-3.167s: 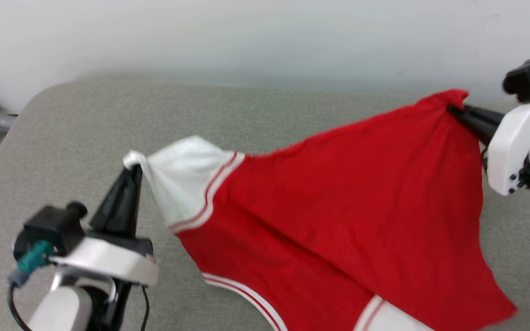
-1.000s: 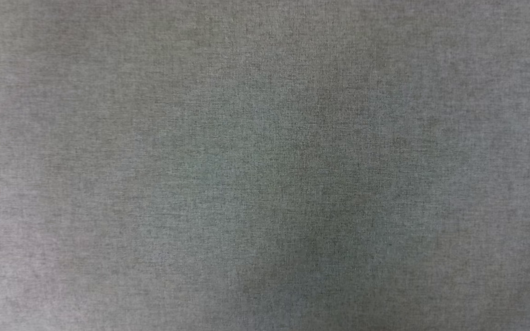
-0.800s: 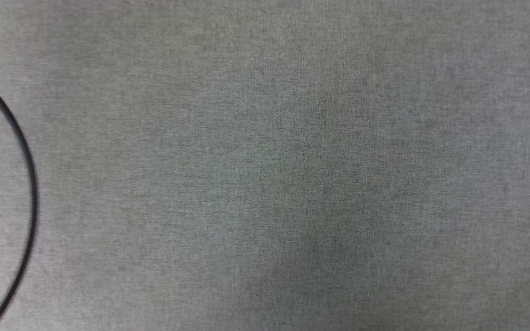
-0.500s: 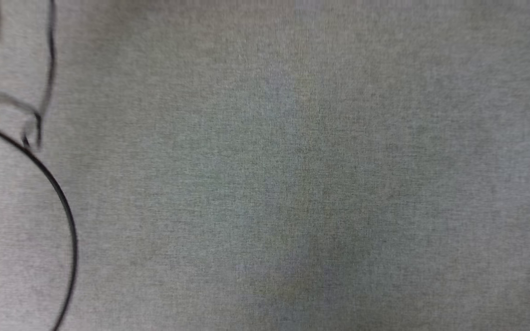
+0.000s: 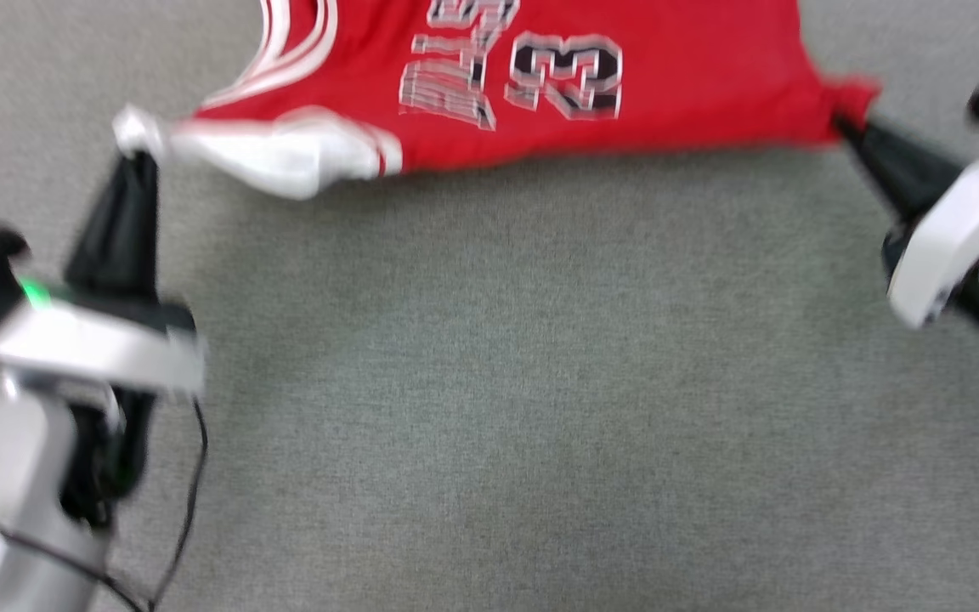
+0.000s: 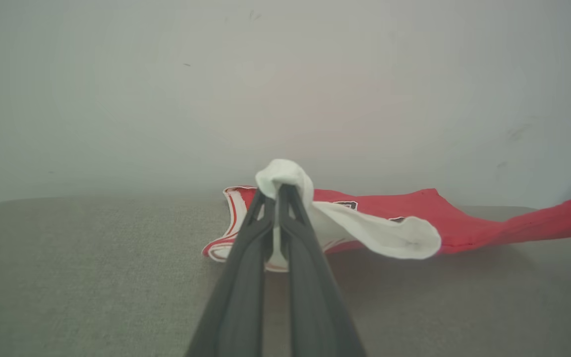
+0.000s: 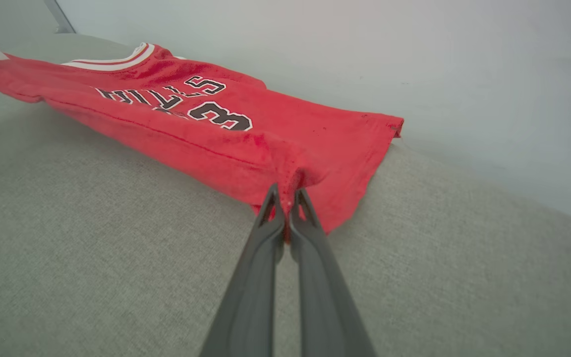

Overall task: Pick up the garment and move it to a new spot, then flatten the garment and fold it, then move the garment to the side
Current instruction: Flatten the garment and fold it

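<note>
Free room: grey surface (image 5: pixel 489 382) open from centre to 6 o'clock in the head view.
Obstacles: garment (image 5: pixel 676 85) stretched across 12 o'clock; cable (image 5: pixel 200 463) at 7 o'clock; wall (image 6: pixel 285 74) behind garment.

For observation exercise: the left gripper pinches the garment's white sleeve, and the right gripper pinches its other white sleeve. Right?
No. The right gripper pinches a red hem corner of the garment, not a sleeve: see the right wrist view. The left gripper does pinch the white sleeve.

garment (image 5: pixel 668 76) between left hand (image 5: pixel 136 160) and right hand (image 5: pixel 843 126), partly on surface (image 5: pixel 498 382)
</note>
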### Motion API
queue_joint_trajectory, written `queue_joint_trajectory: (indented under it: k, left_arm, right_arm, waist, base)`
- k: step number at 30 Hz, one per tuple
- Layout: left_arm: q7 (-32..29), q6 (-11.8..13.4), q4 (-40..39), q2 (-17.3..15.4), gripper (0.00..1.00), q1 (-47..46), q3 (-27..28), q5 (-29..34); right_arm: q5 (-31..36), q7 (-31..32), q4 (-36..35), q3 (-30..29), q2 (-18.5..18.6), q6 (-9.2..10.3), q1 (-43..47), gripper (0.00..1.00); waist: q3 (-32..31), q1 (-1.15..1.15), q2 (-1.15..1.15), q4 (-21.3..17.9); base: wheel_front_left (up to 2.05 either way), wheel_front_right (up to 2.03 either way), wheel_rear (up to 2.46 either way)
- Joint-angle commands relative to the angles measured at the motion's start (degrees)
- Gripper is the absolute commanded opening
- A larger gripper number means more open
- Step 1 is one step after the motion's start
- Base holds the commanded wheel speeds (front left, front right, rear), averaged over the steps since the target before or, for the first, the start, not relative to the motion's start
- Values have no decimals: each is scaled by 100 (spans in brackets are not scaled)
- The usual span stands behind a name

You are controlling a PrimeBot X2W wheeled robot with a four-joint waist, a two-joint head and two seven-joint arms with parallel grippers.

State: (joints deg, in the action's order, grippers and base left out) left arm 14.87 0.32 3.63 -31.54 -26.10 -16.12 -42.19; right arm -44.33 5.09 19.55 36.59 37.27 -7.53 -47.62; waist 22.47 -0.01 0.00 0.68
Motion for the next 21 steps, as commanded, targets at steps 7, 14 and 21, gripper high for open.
queue_joint_trajectory:
  k: [7,14,21]
  left_arm:
    - [-29,189,-354,158,0,1591,-120,-404]
    - [-86,224,-393,248,0,2493,-173,-738]
    - [-141,221,-380,413,0,3585,-210,-1234]
  right_arm:
    - [-53,134,-233,-135,101,8,1334,0]
    - [-80,203,-306,-372,96,8,2287,0]
    - [-19,313,-330,-439,-81,8,3217,0]
  waist:
    - [-814,1,0,-11]
    - [-1261,1,0,-15]
    - [-1846,1,0,-92]
  base:
    - [0,0,0]
    - [0,0,0]
    - [0,0,0]
